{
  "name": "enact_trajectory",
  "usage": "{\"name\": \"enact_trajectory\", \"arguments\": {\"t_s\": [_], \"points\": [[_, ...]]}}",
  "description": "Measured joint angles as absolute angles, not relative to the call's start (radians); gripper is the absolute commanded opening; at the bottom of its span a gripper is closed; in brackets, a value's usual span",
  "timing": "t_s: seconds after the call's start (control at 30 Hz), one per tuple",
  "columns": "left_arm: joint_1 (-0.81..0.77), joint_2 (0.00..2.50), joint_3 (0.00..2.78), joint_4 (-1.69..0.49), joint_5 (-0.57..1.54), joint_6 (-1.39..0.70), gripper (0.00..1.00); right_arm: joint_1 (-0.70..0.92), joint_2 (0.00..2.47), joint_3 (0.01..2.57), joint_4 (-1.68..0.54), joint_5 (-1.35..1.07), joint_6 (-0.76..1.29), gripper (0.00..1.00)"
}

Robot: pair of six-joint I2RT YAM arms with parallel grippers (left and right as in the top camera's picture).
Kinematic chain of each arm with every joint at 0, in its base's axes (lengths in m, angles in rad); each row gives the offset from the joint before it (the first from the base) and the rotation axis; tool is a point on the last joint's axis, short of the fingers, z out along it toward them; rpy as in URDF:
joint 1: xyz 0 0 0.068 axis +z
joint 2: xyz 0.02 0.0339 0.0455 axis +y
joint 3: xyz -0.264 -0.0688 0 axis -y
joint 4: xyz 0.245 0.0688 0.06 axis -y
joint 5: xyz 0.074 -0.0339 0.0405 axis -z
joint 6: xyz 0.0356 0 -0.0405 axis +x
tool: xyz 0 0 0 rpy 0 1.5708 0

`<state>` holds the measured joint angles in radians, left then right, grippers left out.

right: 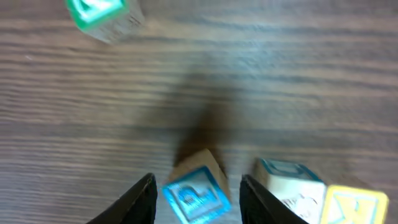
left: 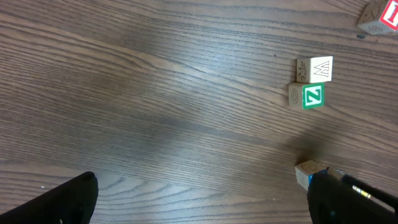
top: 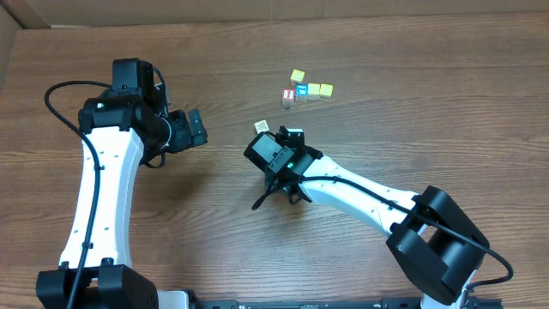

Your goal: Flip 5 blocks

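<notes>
P block (right: 198,194) is lying at the bottom centre of my right wrist view, teal face up and turned askew, between the right gripper (right: 198,182) fingers. I am seeing those fingers standing spread, a thin strip of table (right: 261,93) showing on each side of the block, so they are pinching nothing. Just right of it a white-topped block (right: 289,183) is sitting beside a yellow block (right: 359,205) in the lower right corner. Z block (right: 101,14), blurred, is sitting at the upper left. In my left wrist view it is touching a W block (left: 314,68) right of centre, and a red block (left: 379,18) is peeking in at the upper right. Left gripper (left: 202,190) fingers are hanging wide apart, holding nothing.
</notes>
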<state>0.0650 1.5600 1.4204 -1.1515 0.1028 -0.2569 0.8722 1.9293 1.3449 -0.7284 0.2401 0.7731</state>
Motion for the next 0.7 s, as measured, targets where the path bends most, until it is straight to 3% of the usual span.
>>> {"name": "enact_trajectory", "arguments": {"t_s": [0.13,0.3,0.7], "points": [[0.065,1.560,1.420,-1.151,0.103,-0.257,1.00,0.872,1.929,1.345,-0.643,0.240,0.742,0.34],[0.065,1.560,1.420,-1.151,0.103,-0.257,1.00,0.872,1.930,1.345,-0.630,0.241,0.713,0.09],[0.065,1.560,1.420,-1.152,0.103,-0.257,1.00,0.872,1.980,1.345,-0.654,0.240,0.706,0.08]]}}
